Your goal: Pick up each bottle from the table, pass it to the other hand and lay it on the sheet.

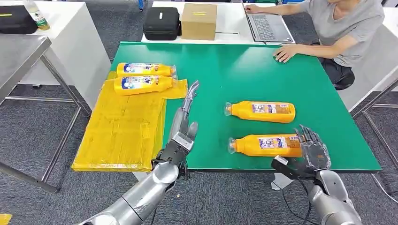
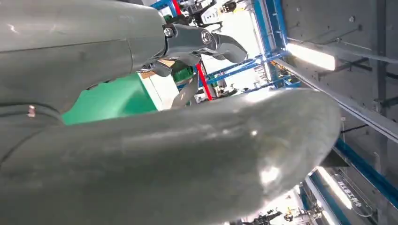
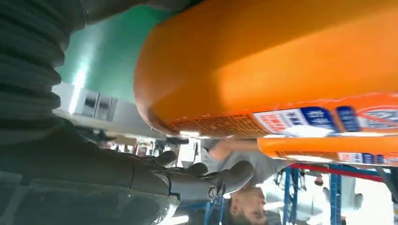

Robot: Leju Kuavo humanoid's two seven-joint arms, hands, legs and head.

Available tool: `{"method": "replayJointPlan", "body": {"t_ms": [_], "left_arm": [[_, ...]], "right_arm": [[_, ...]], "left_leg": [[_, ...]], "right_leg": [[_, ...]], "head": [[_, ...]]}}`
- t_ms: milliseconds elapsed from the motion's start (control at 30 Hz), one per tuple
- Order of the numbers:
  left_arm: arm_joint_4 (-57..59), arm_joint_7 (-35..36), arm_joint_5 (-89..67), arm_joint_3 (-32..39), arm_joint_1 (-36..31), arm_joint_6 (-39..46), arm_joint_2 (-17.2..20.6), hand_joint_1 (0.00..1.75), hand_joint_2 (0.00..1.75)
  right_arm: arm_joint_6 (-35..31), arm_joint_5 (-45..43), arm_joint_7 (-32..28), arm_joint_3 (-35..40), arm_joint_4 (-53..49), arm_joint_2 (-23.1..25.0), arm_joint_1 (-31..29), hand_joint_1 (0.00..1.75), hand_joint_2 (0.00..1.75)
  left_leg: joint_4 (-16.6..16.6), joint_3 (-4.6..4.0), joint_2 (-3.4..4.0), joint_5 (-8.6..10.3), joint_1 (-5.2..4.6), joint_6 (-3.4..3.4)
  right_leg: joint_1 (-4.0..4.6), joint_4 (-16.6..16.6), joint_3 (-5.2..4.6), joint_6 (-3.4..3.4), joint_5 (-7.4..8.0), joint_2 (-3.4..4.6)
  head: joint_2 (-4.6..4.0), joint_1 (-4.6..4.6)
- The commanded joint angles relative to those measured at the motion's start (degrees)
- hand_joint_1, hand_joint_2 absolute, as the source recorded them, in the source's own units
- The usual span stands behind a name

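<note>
Two orange bottles lie on their sides on the green table (image 1: 244, 65): a far bottle (image 1: 263, 111) and a near bottle (image 1: 265, 145) by the front edge. My right hand (image 1: 313, 149) is at the near bottle's base end, fingers spread, not closed around it. The right wrist view has the near bottle (image 3: 281, 61) close up, with my fingers (image 3: 206, 180) apart from it and the far bottle (image 3: 328, 150) behind. My left hand (image 1: 184, 124) is raised beside the yellow sheet (image 1: 122, 136), fingers stretched out, holding nothing. Two more bottles (image 1: 143, 69) (image 1: 141, 85) lie on the sheet.
A person sits at the far right corner, one hand (image 1: 284, 53) on the green table and a laptop (image 1: 267, 26) in front. A black bag (image 1: 162, 22) and a cardboard box (image 1: 199, 20) stand behind the table. A white table (image 1: 70, 42) stands at the left.
</note>
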Motion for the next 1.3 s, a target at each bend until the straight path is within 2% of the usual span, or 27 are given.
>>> {"method": "replayJointPlan", "body": {"t_ms": [33,167,300,567,1200,1267,1300], "left_arm": [[3.00,0.22,-0.06,0.28,-1.67,0.53,1.12,0.00,0.00],[3.36,0.22,-0.13,0.05,-1.78,0.35,0.91,0.00,0.00],[3.74,0.22,0.07,0.11,-1.97,0.06,0.88,0.00,0.00],[3.53,0.22,0.16,0.14,-1.82,0.06,1.03,0.00,0.00],[3.69,0.22,0.40,0.15,-1.81,-0.28,1.11,0.00,0.00],[3.55,0.22,0.33,-0.12,-1.80,-0.25,1.06,0.00,0.00],[3.47,0.22,0.41,-0.13,-1.70,-0.27,0.96,0.00,0.00]], "right_arm": [[1.49,1.09,2.57,-0.47,7.18,2.30,0.23,0.00,1.75],[-2.87,1.27,2.68,-0.23,6.99,3.20,0.69,0.00,1.75],[-5.30,5.02,4.29,2.77,6.94,2.60,0.78,0.00,1.75],[-5.86,7.15,4.88,4.66,6.98,2.59,0.05,0.00,1.75],[-5.86,7.66,4.91,5.37,6.48,2.75,0.11,0.00,1.75],[-5.86,8.76,4.49,6.22,3.68,2.16,1.02,0.00,1.75],[-5.86,7.62,2.36,5.12,-0.87,2.19,2.75,0.00,1.75]], "left_leg": [[-0.03,0.07,0.01,-0.04,0.08,-0.10],[-0.08,0.02,0.02,0.01,0.11,-0.18],[-0.06,-0.01,0.04,0.00,0.10,-0.17],[-0.02,0.04,0.27,0.01,0.10,-0.10],[-0.09,-0.03,0.20,0.07,0.13,-0.24],[-0.04,-0.01,0.25,0.03,0.13,-0.22],[-0.09,-0.07,0.17,0.08,0.13,-0.25]], "right_leg": [[0.07,-0.06,0.09,-0.07,-0.01,0.05],[0.10,-0.12,0.03,-0.11,0.05,0.06],[0.09,-0.09,-0.02,-0.13,0.05,0.07],[0.10,-0.05,-0.02,-0.10,0.16,0.32],[0.13,-0.10,-0.09,-0.21,0.28,0.26],[0.13,-0.07,-0.08,-0.19,0.27,0.31],[0.13,-0.11,-0.12,-0.22,0.29,0.23]], "head": [[0.00,0.00],[0.00,0.00],[0.00,0.02],[0.00,0.02],[0.00,0.02],[0.00,0.02],[0.00,0.02]]}}
